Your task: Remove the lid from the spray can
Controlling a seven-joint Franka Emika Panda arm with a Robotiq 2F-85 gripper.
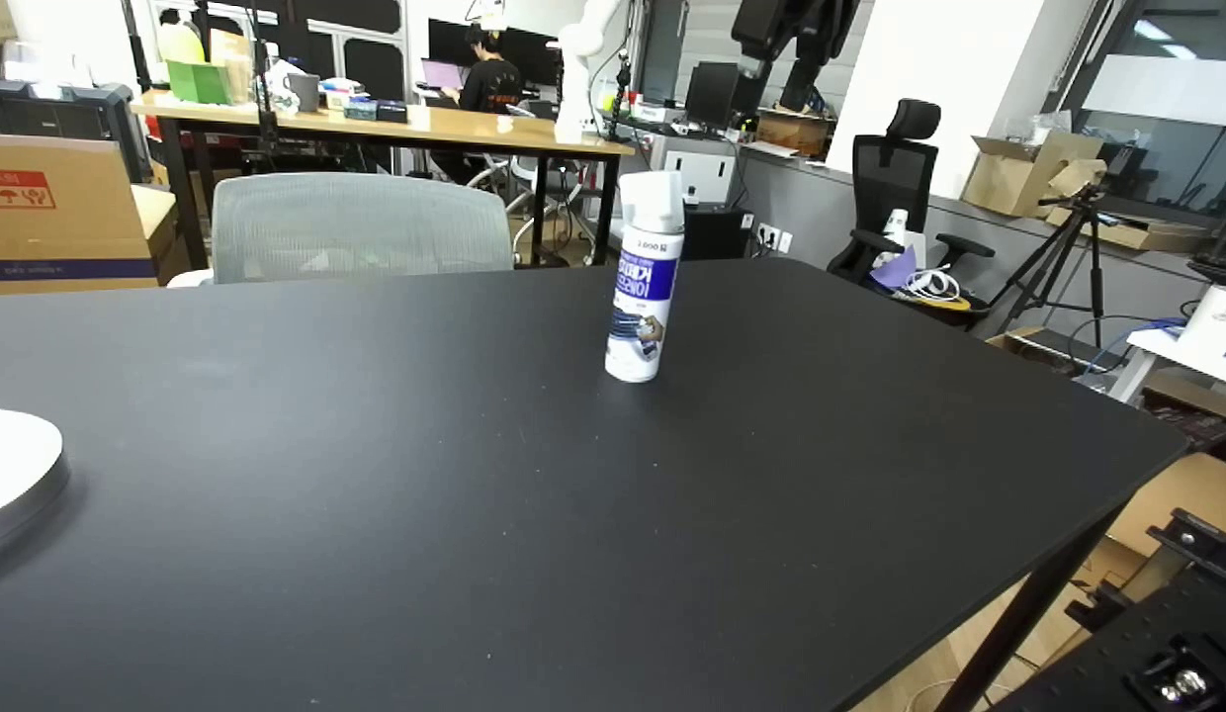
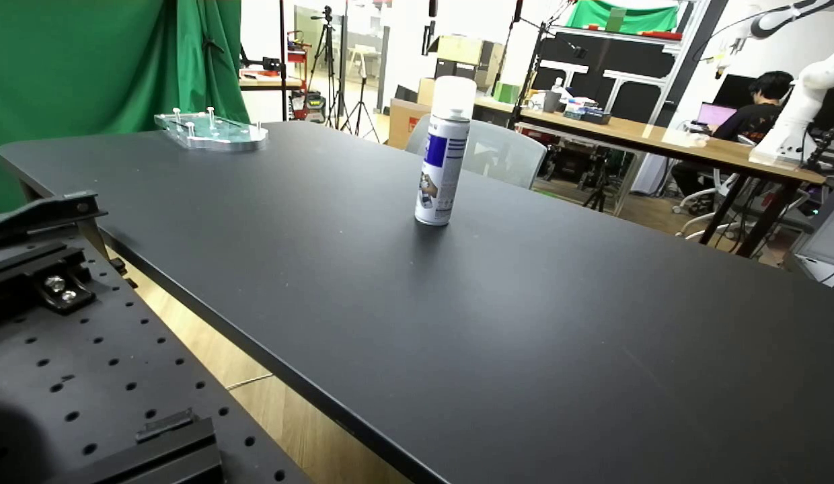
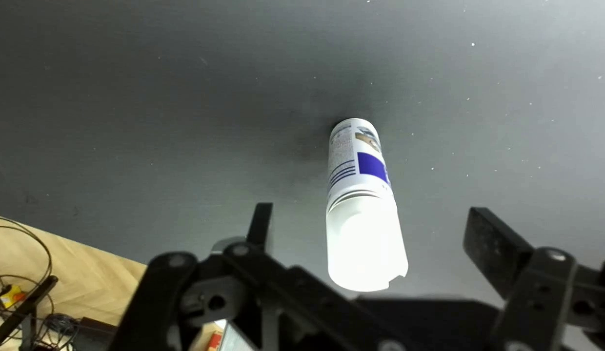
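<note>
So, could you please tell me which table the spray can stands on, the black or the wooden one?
The black table, foreground in both exterior views: the spray can stands upright on it, lid on. The wooden table is farther back.

- Below the gripper (image 1: 770, 107) in an exterior view: black table (image 1: 425, 475)
- Behind and below it: low grey wall (image 1: 809, 208)
- Right of it: white wall (image 1: 949, 79), black office chair (image 1: 888, 183), dark window (image 1: 1201, 35)
- Left of it: wooden desk (image 1: 519, 133), grey mesh chair (image 1: 361, 227)
- Left of it in the wrist view: wood floor (image 3: 88, 278)

Lid (image 2: 453, 97) on spray can (image 2: 443, 171), table (image 2: 323, 269) beneath
</note>
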